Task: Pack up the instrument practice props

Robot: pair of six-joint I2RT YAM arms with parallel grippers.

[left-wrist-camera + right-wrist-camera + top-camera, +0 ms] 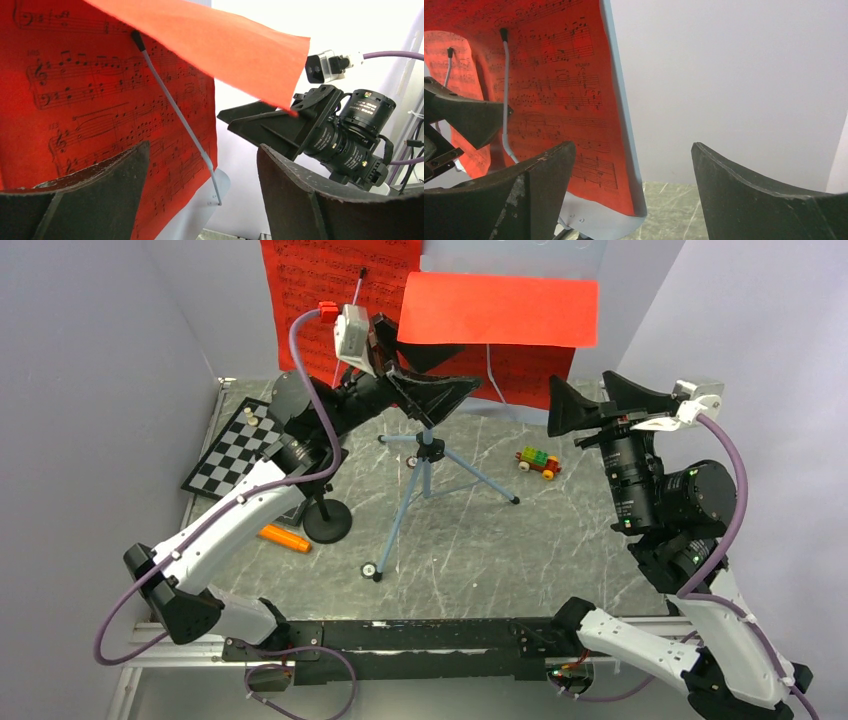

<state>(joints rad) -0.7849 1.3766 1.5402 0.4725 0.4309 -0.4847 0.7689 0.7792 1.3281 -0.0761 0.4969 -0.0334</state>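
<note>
Left wrist + right wrist: end effectors [202, 147] [633, 145] open; empty

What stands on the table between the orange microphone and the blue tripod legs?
The mic stand's black round base, right beside the orange microphone, left of the tripod legs; only the top view shows it.

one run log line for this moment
left hand: open, near red sheets | right hand: open, empty | music stand: upright, top sheet flopped forward | microphone: lying beside mic stand
</note>
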